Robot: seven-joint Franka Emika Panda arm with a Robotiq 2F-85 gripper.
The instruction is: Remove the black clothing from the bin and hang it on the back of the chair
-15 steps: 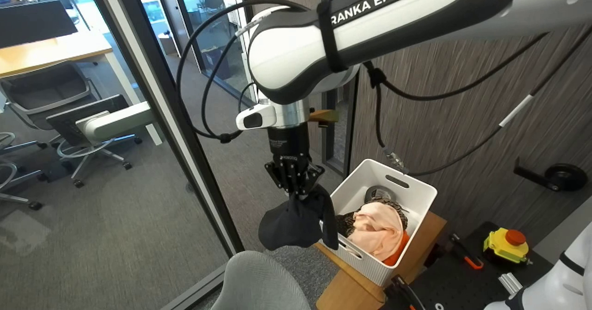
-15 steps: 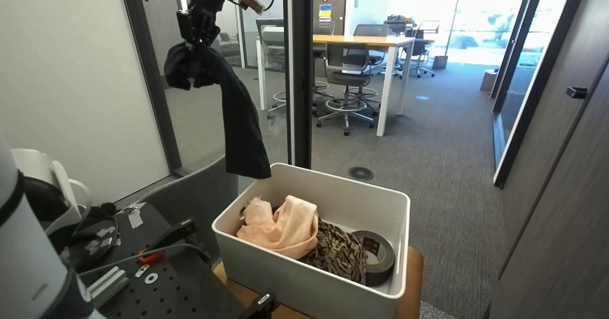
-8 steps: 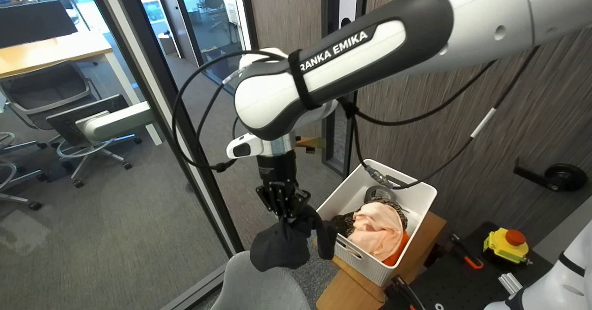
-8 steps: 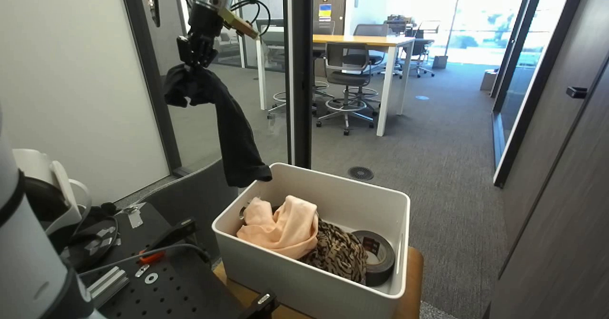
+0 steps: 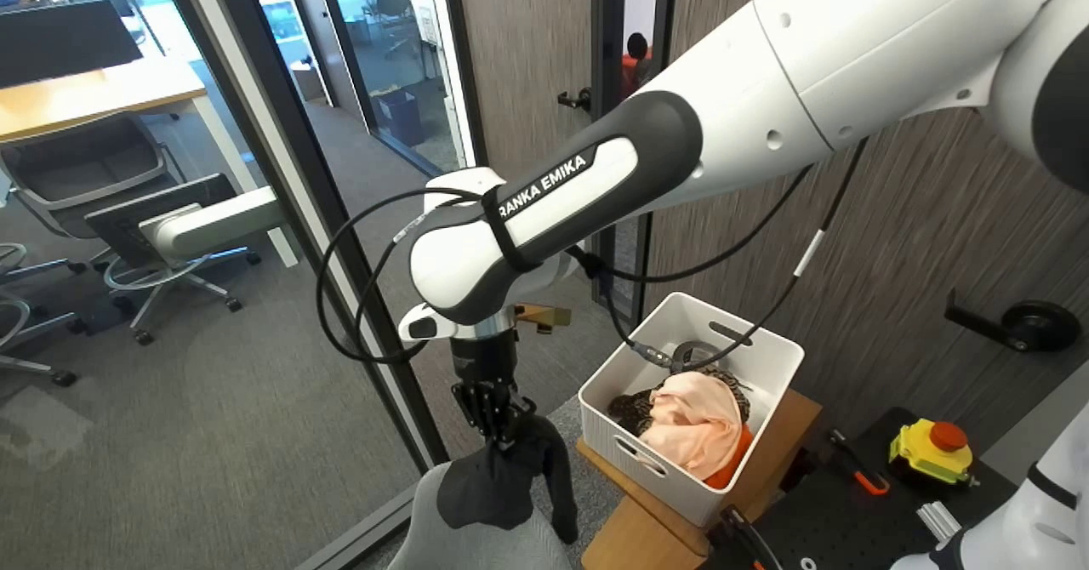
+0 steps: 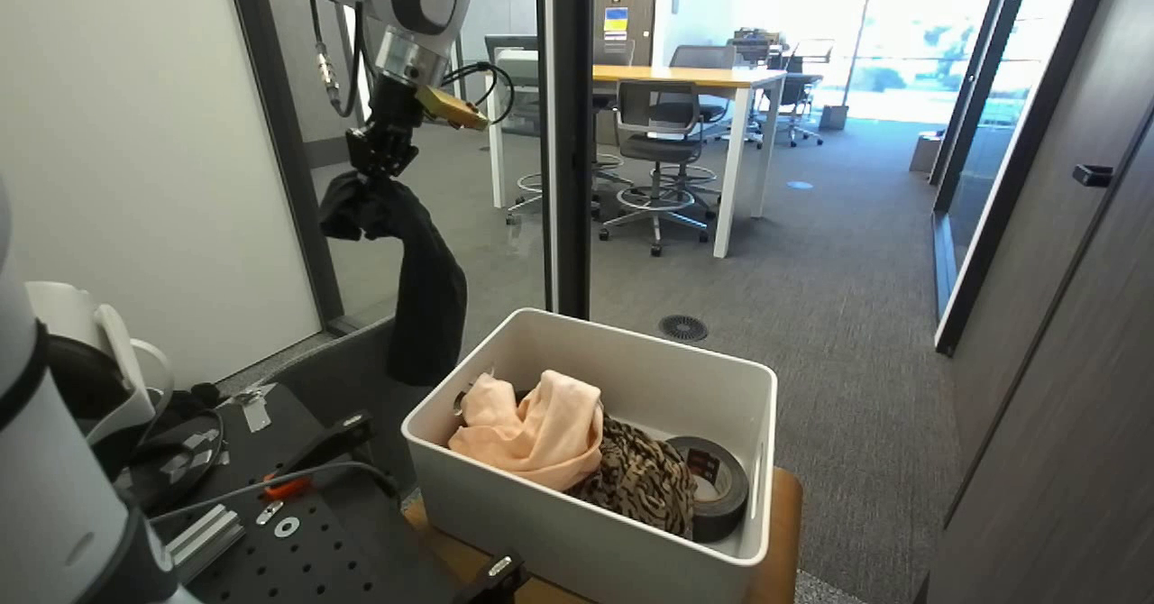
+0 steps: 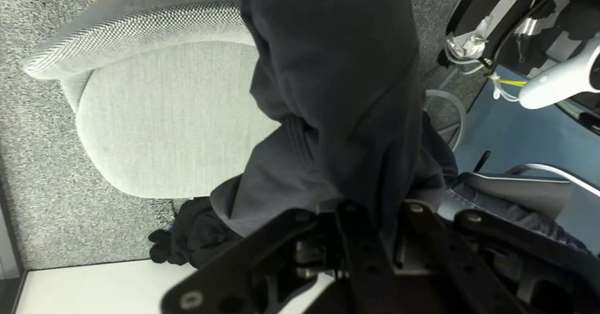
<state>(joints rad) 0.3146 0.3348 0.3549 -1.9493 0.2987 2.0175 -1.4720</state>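
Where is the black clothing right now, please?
In an exterior view, the black fabric clothing hangs from the black gripper, left of the white plastic bin, partly hiding the grey fabric chair.

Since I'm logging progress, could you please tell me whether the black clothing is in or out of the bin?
Out: in both exterior views the black clothing hangs from the gripper, beside the white bin.

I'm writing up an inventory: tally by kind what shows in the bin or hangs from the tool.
Black clothing, held in the tool: 1
Cloths inside the bin: 2 (peach cloth, patterned cloth)
Tape roll, inside the bin: 1
Orange item, inside the bin, partly covered, kind unclear: 1
Total: 5, counting only what shows
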